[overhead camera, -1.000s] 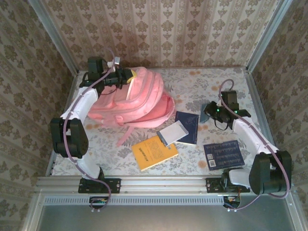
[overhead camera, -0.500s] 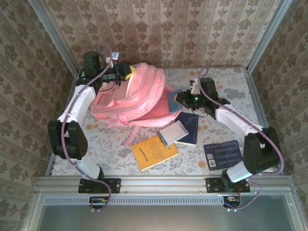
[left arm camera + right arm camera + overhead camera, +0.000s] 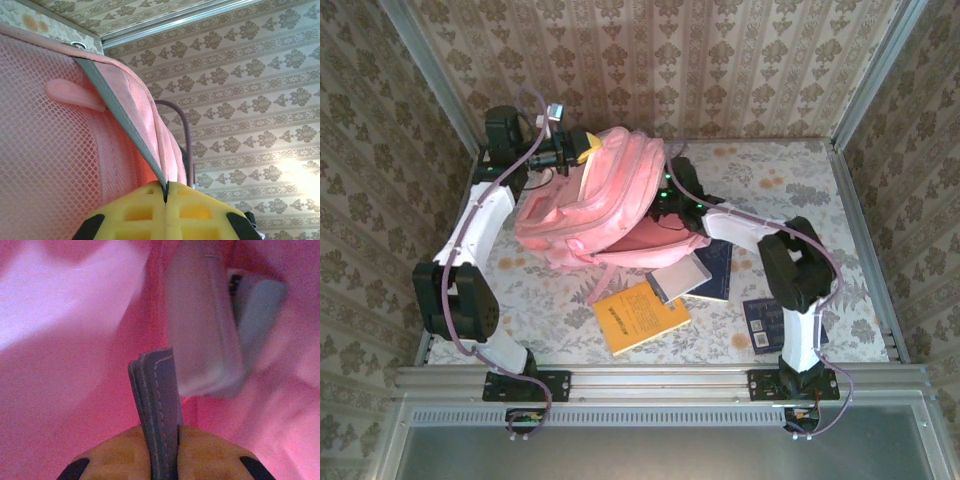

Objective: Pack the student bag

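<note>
Though illegible, print on yellow book [image 3: 640,316] by student bag [image 3: 610,200].

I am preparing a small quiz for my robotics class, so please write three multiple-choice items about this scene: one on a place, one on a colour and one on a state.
1. Where is the right claw?
A. Inside the student bag
B. Beside its own base
C. Against the back wall

2. What colour is the book lying closest to the left arm's base?
A. Green
B. Red
C. Yellow

3. How is the left claw?
A. Wide open
B. Shut on the bag's grey trim
C. Shut on a pencil

Answers:
1 A: pink fabric surrounds the claw and the thin blue-grey item that it holds.
2 C: its cover is plainly yellow.
3 B: its yellow fingers meet on the trim.
</note>
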